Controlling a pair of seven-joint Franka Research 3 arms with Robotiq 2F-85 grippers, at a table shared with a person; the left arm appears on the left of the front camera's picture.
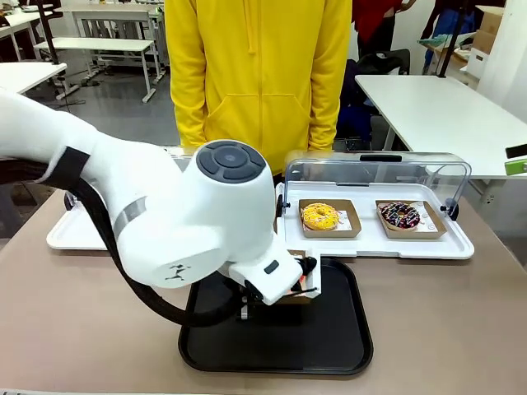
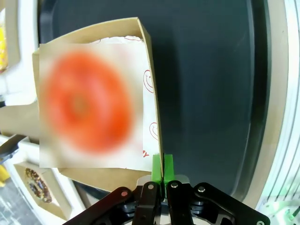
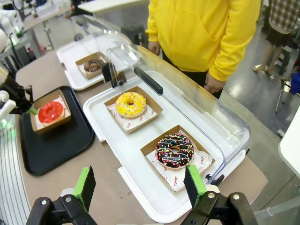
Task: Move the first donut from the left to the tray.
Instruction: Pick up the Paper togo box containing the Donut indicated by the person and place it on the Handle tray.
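Observation:
The red-iced donut (image 3: 50, 111) lies in its small brown cardboard tray (image 2: 152, 84), low over or on the back part of the black tray (image 3: 56, 140). My left gripper (image 2: 162, 165) is shut on the cardboard tray's side wall, its green pads pinching the thin edge. In the front view the left arm hides most of the donut, and only the gripper (image 1: 308, 278) and a corner of the cardboard show above the black tray (image 1: 338, 346). My right gripper (image 3: 139, 187) hangs open, high up at the table's right side, holding nothing.
A white tray (image 1: 375, 245) with its clear lid raised holds a yellow-iced donut (image 1: 319, 216) and a chocolate sprinkled donut (image 1: 400, 216). A second white tray (image 3: 77, 79) holds another donut. A person in a yellow hoodie (image 1: 259, 74) stands at the far side.

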